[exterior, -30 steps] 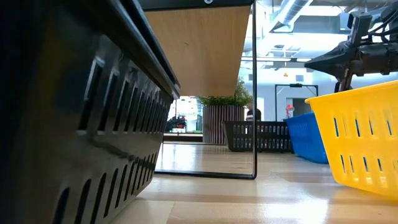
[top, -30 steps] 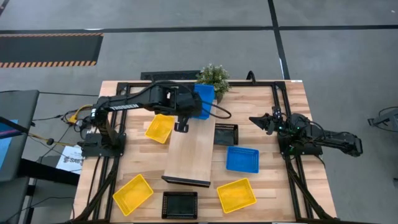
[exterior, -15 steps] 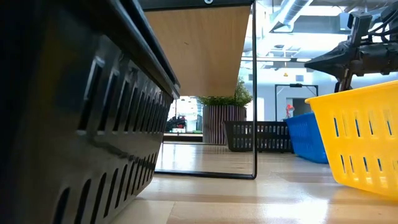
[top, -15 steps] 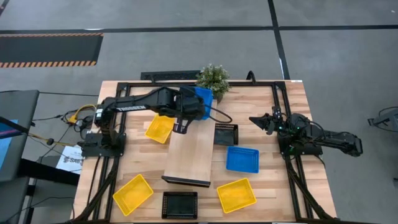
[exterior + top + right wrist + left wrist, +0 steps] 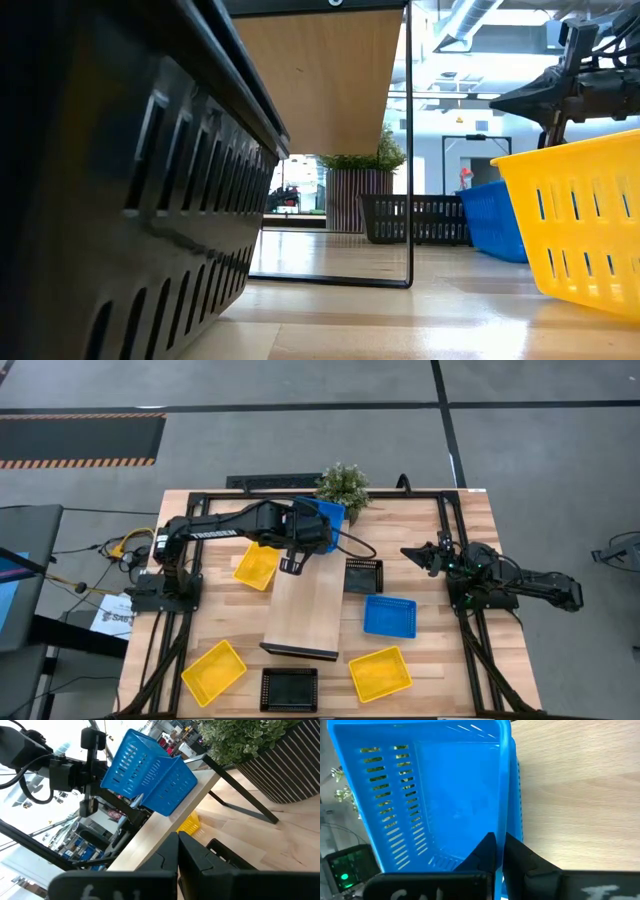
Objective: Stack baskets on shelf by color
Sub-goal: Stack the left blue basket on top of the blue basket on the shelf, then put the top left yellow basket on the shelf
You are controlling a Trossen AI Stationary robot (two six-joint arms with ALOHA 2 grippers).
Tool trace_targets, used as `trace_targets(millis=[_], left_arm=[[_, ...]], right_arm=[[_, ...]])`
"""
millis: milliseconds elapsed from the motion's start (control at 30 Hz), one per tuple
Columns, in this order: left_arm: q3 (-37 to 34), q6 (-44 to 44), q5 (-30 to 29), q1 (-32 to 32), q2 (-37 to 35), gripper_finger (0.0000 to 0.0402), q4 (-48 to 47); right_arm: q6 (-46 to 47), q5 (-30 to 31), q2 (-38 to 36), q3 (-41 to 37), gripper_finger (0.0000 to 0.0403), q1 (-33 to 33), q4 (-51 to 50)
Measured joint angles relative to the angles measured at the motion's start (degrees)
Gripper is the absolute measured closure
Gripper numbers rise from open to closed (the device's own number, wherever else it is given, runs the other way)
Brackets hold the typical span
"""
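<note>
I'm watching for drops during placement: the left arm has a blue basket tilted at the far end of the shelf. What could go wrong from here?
The left tool pinches only one wall of the blue basket, which hangs tilted, so it might twist or slip free. It sits at the very end of the shelf, near the potted plant; released askew, it could slide off that edge.

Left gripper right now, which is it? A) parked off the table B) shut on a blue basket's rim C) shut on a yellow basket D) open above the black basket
B: in the left wrist view the left gripper pinches the rim of the blue basket, held tilted at the shelf's far end in the high view.
</note>
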Motion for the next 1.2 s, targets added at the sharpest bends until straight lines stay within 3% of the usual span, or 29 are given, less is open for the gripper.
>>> trace_targets(millis=[767,1000,1067,1200], left_arm=[[0.00,-0.99,-0.46,0.98,0.00,0.0329,0.24],[1.18,-3.62,-10.18,0.56,-0.22,0.0326,1.01],[3.57,-6.81,-8.37,0.46,-0.73,0.0326,0.81],[7.82,-14.25,2.43,0.37,-3.74,0.0331,-2.67]], right_arm=[[0.01,0.02,0.00,-0.01,0.0377,0.00,0.00],[0.02,0.02,0.00,-0.02,0.0377,0.00,0.00],[0.04,0.02,0.00,0.00,0.0377,0.00,0.02],[0.04,0.02,0.00,0.00,0.0377,0.00,0.02]])
